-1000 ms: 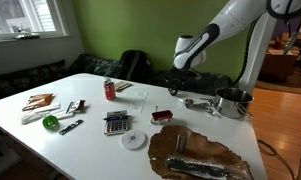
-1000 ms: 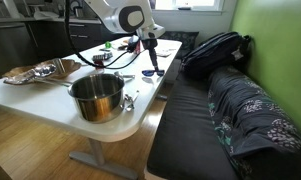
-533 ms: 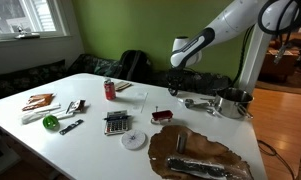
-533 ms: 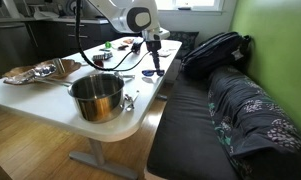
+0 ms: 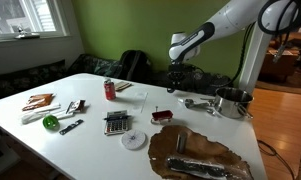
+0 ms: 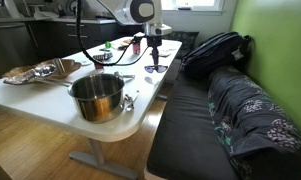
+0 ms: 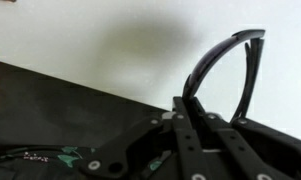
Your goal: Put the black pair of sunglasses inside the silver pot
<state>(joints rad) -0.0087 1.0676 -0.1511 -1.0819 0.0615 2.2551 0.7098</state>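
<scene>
My gripper (image 5: 173,76) is shut on the black pair of sunglasses (image 5: 173,86), which rests below the fingers on the white table, near its far edge. In the wrist view the thin black frame (image 7: 222,62) arches out from between the shut jaws of the gripper (image 7: 208,112). In an exterior view the sunglasses (image 6: 153,63) sit under the gripper (image 6: 152,48). The silver pot (image 5: 233,100) stands upright on the table's end, its long handle pointing away from the gripper. In an exterior view the pot (image 6: 96,96) shows an open, empty inside.
On the table lie a calculator (image 5: 116,123), a red can (image 5: 109,90), a small dark red box (image 5: 161,116), a white disc (image 5: 136,140) and a brown mat (image 5: 200,152). A backpack (image 6: 215,50) sits on the couch (image 6: 245,115) beside the table.
The jaws have gone from open to shut on the sunglasses, and the gripper has stayed at about the same height, not yet lifting them off the table.
</scene>
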